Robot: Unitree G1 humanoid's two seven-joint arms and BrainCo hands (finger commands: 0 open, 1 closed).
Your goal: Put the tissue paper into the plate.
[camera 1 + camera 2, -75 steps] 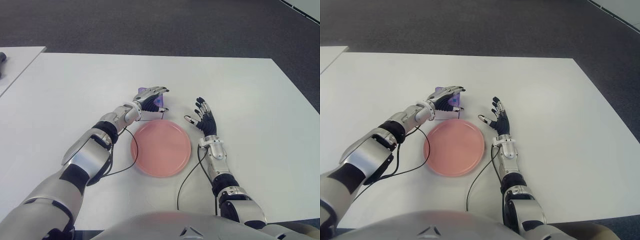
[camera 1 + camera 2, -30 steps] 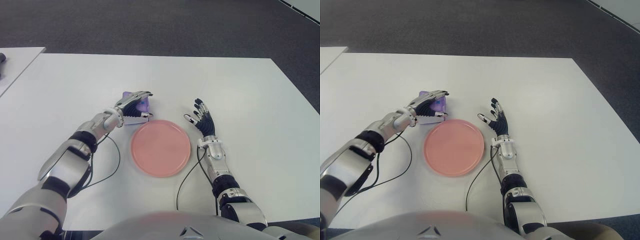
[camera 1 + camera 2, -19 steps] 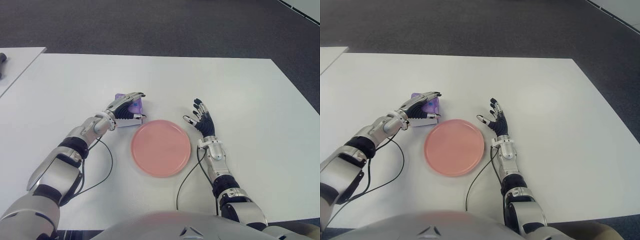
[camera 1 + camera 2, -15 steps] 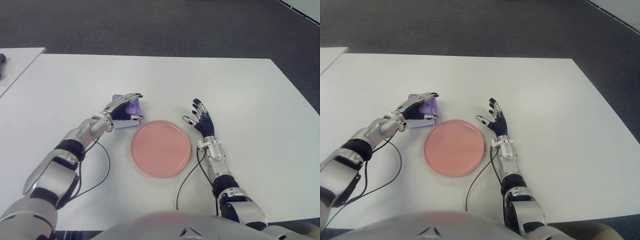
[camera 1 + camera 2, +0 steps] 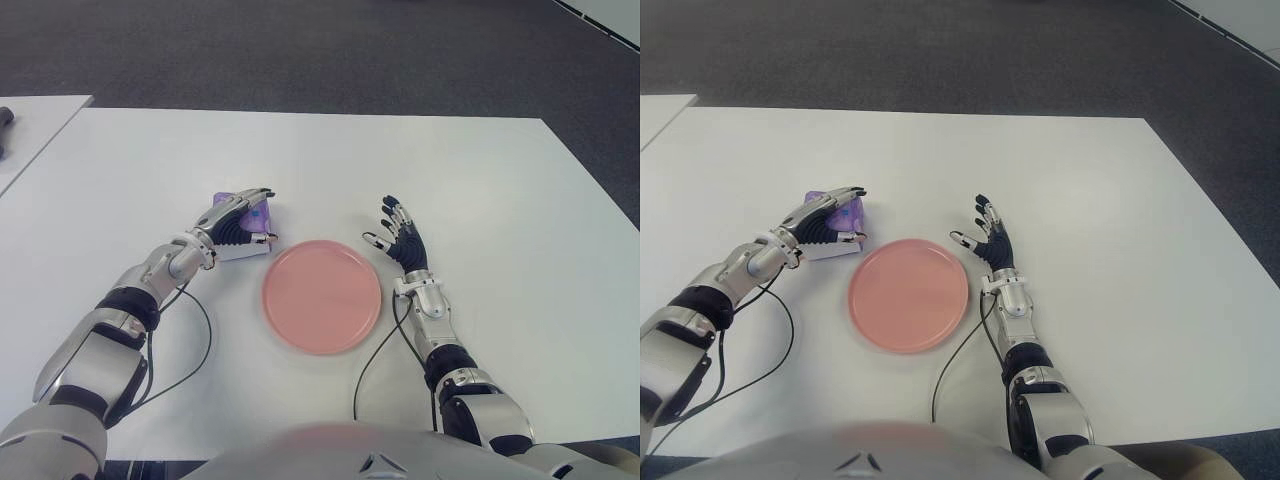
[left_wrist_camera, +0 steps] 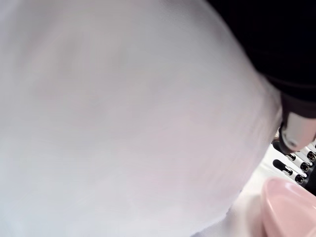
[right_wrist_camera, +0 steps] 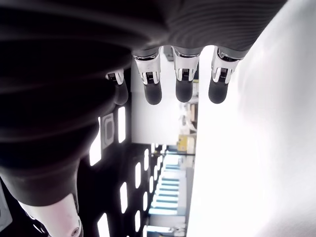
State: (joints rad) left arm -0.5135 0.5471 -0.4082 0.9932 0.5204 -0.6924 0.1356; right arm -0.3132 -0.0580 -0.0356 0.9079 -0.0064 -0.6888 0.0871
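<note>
Drifting outward: left hand (image 5: 238, 222) open over purple tissue pack (image 5: 247, 212), pack under fingers, low at white table (image 5: 150, 170). Over last seconds hand plus pack slide leftward, away from pink plate (image 5: 321, 296); gap widens, plate bare. Judgement: placement regressing. Right hand (image 5: 401, 240) splayed, holding nothing, right of plate.

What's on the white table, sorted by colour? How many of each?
Pink: 1, the round pink plate.
Purple: 1, the purple tissue paper pack, under the left hand.
Total: 2 things on the white table.
</note>
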